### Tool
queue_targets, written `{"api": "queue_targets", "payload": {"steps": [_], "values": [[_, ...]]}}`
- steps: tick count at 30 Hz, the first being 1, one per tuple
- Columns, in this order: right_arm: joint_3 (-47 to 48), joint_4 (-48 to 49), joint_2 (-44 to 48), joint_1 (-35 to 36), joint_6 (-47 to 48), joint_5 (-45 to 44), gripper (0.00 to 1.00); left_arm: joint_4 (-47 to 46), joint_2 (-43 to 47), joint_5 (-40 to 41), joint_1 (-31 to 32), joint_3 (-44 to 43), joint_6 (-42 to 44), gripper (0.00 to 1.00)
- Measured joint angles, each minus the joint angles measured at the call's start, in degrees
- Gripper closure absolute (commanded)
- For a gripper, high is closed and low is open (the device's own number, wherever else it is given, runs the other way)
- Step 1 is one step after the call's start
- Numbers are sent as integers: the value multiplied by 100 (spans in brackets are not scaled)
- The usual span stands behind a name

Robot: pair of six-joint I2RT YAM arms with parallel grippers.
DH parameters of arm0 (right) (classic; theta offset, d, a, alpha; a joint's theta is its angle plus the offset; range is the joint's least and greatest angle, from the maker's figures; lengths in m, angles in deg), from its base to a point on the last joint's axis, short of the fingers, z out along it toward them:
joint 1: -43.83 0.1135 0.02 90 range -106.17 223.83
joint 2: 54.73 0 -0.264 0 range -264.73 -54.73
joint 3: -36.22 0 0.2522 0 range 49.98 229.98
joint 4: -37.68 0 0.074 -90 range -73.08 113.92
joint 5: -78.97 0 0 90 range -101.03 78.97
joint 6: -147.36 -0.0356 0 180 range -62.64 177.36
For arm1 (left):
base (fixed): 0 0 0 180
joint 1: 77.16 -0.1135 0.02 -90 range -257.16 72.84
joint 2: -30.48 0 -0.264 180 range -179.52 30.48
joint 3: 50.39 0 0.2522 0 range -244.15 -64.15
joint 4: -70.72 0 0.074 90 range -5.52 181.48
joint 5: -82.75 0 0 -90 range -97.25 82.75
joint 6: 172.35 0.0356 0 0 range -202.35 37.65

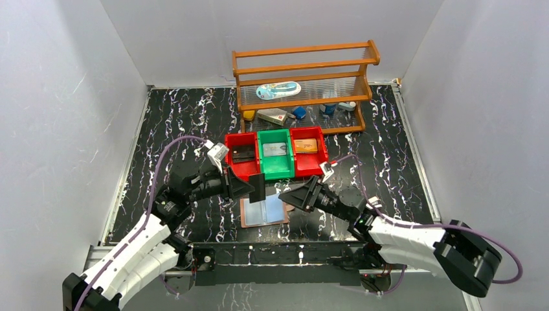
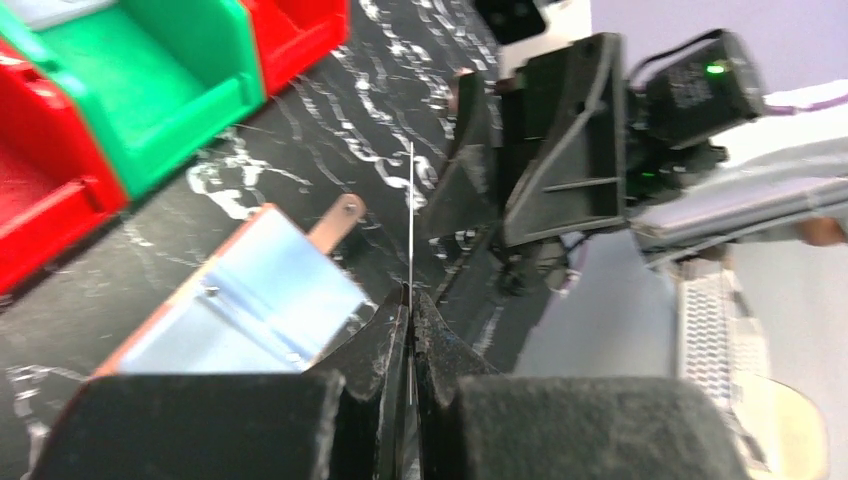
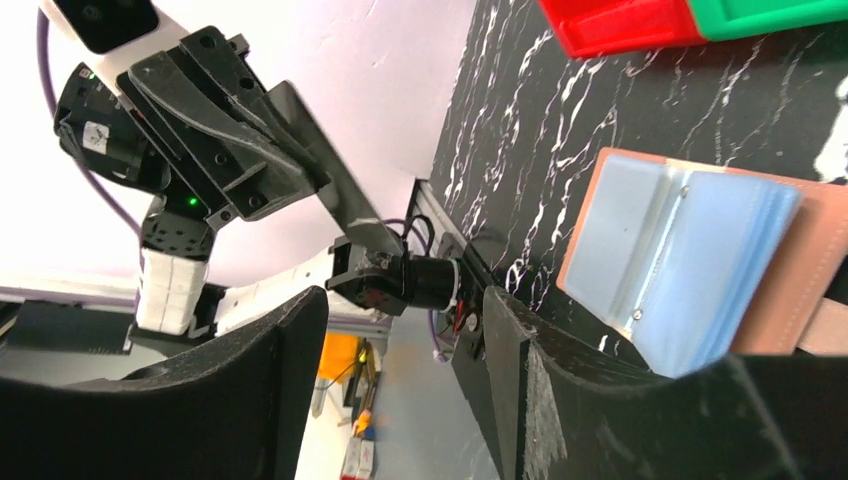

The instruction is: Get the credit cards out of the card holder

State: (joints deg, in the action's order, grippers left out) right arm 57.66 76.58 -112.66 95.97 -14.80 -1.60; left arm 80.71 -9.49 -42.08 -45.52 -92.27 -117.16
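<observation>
The card holder (image 1: 264,210) lies open on the table, pinkish-brown with clear bluish sleeves; it also shows in the left wrist view (image 2: 240,310) and the right wrist view (image 3: 680,270). My left gripper (image 1: 249,188) is shut on a black credit card (image 1: 257,186) and holds it upright above the holder's far edge. The card shows edge-on in the left wrist view (image 2: 411,220), between the shut jaws of that gripper (image 2: 411,295). My right gripper (image 1: 288,196) is open and empty just right of the card. Through its wide jaws (image 3: 405,320) I see the held card (image 3: 335,190).
Three bins stand behind the holder. The left red bin (image 1: 234,139) holds a black card (image 1: 243,154), the green bin (image 1: 275,170) a silver-grey card (image 1: 274,149), the right red bin (image 1: 309,168) an orange card (image 1: 306,145). A wooden rack (image 1: 304,84) with small items stands at the back.
</observation>
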Motion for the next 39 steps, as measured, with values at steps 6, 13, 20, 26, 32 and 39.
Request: {"api": "queue_targets", "payload": {"steps": [6, 13, 20, 26, 32, 39], "values": [[-11, -1099, 898, 0, 129, -522, 30, 1180, -280, 874, 0, -573, 1333, 100], [-116, -1840, 1390, 0, 186, -863, 29, 1644, -710, 1711, 0, -962, 2793, 100], [-118, -1991, 1410, 0, 188, -946, 29, 1615, -1182, 2450, 0, -1217, 4142, 100], [-216, -2015, 1519, 0, 184, -979, 27, 1532, -1759, 2546, 0, -1386, 5560, 100], [-299, -2131, 1690, 0, 160, -1119, 27, 1217, -2420, 2927, 2, -1740, 6708, 100], [-299, -2192, 1755, 0, 116, -1207, 26, 984, -3491, 3333, -2, -2238, 7705, 100]]}}
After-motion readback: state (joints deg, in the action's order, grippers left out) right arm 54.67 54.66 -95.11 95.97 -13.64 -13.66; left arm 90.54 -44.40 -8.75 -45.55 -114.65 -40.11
